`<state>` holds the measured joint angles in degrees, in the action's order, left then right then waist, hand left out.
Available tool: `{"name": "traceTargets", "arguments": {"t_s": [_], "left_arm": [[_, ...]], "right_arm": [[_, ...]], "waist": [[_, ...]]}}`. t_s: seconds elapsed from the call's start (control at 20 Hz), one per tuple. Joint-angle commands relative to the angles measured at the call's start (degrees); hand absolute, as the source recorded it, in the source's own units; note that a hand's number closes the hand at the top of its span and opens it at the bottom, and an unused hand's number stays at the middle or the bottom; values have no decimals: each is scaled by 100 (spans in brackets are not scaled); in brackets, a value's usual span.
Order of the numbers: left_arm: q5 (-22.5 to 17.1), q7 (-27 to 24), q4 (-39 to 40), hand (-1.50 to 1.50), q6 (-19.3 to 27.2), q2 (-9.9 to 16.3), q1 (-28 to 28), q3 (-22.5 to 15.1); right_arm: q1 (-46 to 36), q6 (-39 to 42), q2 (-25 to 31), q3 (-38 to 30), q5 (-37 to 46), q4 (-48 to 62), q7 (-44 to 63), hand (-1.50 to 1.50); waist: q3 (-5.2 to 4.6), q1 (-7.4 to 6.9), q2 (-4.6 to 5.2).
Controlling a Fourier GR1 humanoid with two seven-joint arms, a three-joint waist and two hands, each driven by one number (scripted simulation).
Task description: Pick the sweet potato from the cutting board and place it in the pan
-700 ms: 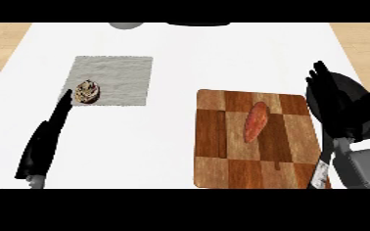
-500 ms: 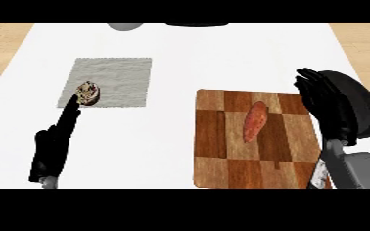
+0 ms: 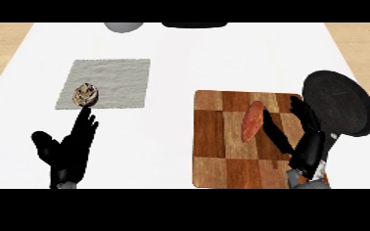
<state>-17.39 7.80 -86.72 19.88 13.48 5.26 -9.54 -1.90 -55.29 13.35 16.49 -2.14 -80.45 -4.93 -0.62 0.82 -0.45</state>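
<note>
An orange sweet potato [image 3: 253, 120] lies lengthwise on the checkered wooden cutting board [image 3: 225, 162], near its far middle. My right hand [image 3: 312, 147] is over the board's right side, open, with straight fingers [image 3: 278, 134] stretched toward the potato's near right side; I cannot tell if they touch it. The round black pan [image 3: 338, 103] sits just right of the board, next to that hand. My left hand [image 3: 69, 149] rests open at the lower left, fingers pointing up.
A grey cloth [image 3: 115, 78] lies at the left with a small brown lumpy object [image 3: 85, 94] on its near left corner. A grey bowl [image 3: 124, 27] and a dark object [image 3: 195, 24] stand at the counter's far edge.
My right hand has dropped from over the pan down and left onto the board beside the sweet potato, uncovering the pan. The left hand has shifted right and turned more upright.
</note>
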Motion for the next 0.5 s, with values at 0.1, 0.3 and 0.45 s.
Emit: {"name": "traceTargets", "arguments": {"t_s": [0.1,0.3,0.45], "left_arm": [[-99,-41,37,0,18,-268,-4,-66],[-150,-27,21,0,9,-235,-61,47],[-71,-232,215,0,-20,-406,-60,-86]], "right_arm": [[514,-2116,-847,835,1690,509,375,-150],[451,-2333,-963,579,2432,792,1203,-150],[320,-1892,-922,257,2824,993,1844,-150]], "waist": [[1,-70,41],[-1,-95,58],[-12,-78,73]]}}
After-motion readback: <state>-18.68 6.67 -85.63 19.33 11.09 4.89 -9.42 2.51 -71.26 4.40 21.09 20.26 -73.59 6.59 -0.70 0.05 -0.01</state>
